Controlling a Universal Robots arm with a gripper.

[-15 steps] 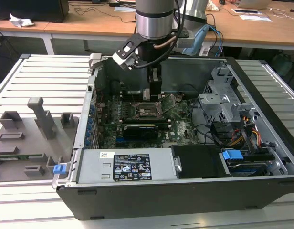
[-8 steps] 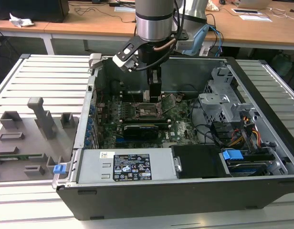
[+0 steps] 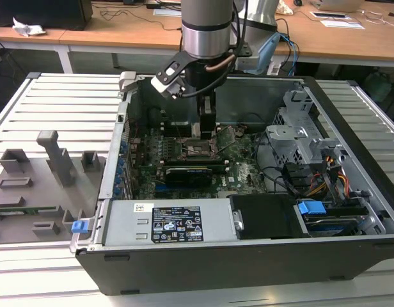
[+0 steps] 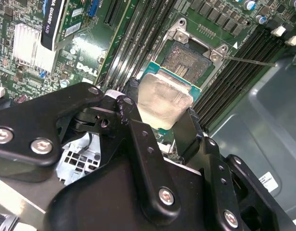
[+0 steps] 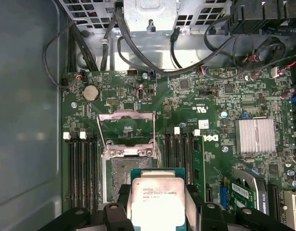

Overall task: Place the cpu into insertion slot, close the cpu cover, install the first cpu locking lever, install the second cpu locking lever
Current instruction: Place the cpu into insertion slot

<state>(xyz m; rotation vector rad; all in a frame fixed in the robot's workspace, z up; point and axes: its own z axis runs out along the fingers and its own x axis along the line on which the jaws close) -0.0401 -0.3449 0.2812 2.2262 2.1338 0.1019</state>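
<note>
Cpu: the cpu (image 4: 163,100), a pale silver chip, sits pinched at two opposite edges between black fingers.
Gripper: the gripper (image 5: 157,208) is clamped on the chip and holds it over one edge of the insertion slot (image 5: 120,171).
Insertion slot: dark grid bare, with no chip seated in it.
Cpu cover: the cpu cover (image 5: 125,115) is swung open and lies back past its hinge.
Arm: the arm (image 3: 206,25) reaches straight down into the open computer case (image 3: 203,259).

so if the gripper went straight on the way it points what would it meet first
Likely the insertion slot, cpu cover open; the cpu in the gripper would touch it first, though depth is unclear.
</note>
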